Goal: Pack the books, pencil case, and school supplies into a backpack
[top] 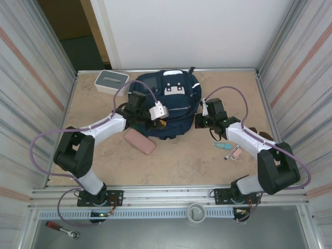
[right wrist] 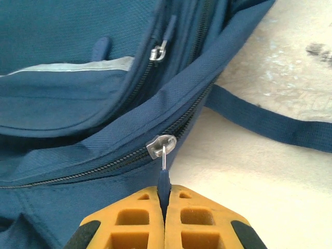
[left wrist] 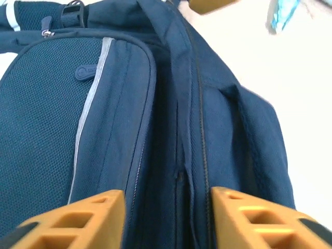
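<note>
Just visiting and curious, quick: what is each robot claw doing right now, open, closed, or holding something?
Left gripper: open, straddling the backpack.
Right gripper: closed on the backpack's zipper pull.

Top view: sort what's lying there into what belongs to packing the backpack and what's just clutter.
For the job:
- backpack
- pink pencil case
- teal marker
- white pen with blue ends
- zipper pull, pinched by the right gripper

Lying about:
- white box with grey top
- red-handled ratchet, off the table at the near edge
</note>
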You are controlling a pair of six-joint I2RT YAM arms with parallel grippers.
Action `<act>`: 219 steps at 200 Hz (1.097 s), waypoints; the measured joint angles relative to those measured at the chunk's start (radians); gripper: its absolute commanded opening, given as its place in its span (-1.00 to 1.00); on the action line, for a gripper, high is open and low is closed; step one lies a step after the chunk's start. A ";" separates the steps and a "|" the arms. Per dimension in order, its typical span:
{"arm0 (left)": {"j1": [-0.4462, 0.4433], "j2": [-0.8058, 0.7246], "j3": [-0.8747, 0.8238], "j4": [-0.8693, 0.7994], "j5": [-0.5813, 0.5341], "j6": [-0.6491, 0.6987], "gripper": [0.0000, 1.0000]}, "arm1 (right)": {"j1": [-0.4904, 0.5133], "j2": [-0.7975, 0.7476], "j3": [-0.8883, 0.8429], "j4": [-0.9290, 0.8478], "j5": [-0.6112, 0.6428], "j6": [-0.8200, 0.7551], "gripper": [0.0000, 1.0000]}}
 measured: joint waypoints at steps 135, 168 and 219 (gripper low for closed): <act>-0.151 0.133 0.204 -0.017 -0.036 -0.047 -1.00 | 0.007 -0.100 -0.035 0.014 -0.061 0.069 -1.00; -0.076 0.046 0.064 0.079 0.134 -0.061 -1.00 | -0.097 0.102 0.059 0.015 0.010 0.084 -1.00; -0.058 0.022 0.037 0.077 0.208 -0.047 -1.00 | -0.182 0.260 0.176 0.019 -0.085 0.075 0.16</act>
